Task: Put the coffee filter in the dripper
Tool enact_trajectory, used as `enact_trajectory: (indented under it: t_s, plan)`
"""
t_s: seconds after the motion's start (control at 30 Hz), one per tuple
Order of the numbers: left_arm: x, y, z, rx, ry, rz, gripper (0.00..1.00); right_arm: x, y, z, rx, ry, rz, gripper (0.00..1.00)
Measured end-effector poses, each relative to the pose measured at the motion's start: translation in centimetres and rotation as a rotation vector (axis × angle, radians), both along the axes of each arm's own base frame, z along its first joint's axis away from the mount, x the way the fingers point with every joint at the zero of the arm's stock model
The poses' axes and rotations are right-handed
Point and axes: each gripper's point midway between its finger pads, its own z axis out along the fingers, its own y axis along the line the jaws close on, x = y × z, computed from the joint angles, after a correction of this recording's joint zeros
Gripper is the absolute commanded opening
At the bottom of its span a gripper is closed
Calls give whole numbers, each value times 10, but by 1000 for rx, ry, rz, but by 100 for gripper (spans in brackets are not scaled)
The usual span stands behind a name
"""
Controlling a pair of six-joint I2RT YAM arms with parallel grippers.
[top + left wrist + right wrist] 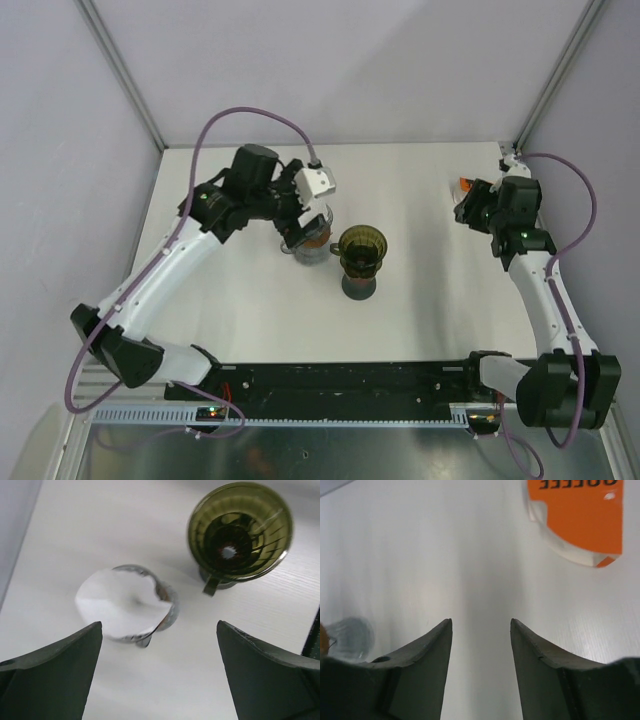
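Jaws of my left gripper (159, 624) released wide, empty, above coffee filter (117, 602) lying askew on clear dripper (170, 611), mid-table beside green dripper (240, 530); right gripper (480, 621) parted, empty, far right corner. Risk: overhanging filter unseated, could tip off

From overhead, my left gripper (303, 226) covers most of the clear glass vessel (312, 250), so I cannot see the coffee filter (120, 602) there. My right gripper (466, 208) hides nearly all of the orange packet (464, 184). On the right wrist view that packet runs off the top edge with its lettering clipped, and a blurred clear shape (350, 637) at the left edge is too soft for me to name.
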Motion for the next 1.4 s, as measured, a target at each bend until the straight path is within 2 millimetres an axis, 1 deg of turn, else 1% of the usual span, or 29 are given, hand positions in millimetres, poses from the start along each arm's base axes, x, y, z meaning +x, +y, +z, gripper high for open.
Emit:
enact_trajectory:
  t_s: [0.1,0.17,0.23,0.3,0.37,0.43,0.5,0.57,0.63,0.7,0.8,0.97,1.07,1.2,1.4]
  plan:
    - [10,23,12,-6,-33,97,100,18,-12,-6,-10,-17,-38,51]
    - [17,39,17,-6,-49,157,100,33,-10,-14,-84,-29,-7,52]
    - [20,53,18,-6,-56,202,100,48,2,-25,-221,-41,73,53]
    - [22,61,15,0,-53,232,100,62,20,-38,-390,-57,177,52]
    - [23,67,11,7,-46,250,100,75,32,-51,-570,-71,265,50]
    - [22,69,6,15,-36,256,100,89,35,-67,-765,-66,338,45]
    - [22,71,0,24,-25,261,100,100,27,-83,-937,-34,379,39]
    - [22,72,-3,29,-18,262,100,108,11,-103,-1109,29,410,36]
    - [22,72,-5,32,-14,263,100,112,-4,-121,-1231,98,440,34]
    - [22,73,-7,34,-11,264,100,115,-15,-130,-1319,144,450,34]
    - [22,73,-7,34,-9,265,100,121,-31,-137,-1405,187,440,35]
    - [22,73,-8,34,-8,263,100,134,-44,-149,-1474,219,414,34]
    - [22,73,-8,34,-7,263,100,140,-49,-163,-1509,250,412,34]
    - [23,73,-11,40,1,264,100,142,-57,-181,-1550,295,417,33]
    - [27,71,-20,54,23,264,100,147,-64,-177,-1603,303,373,31]
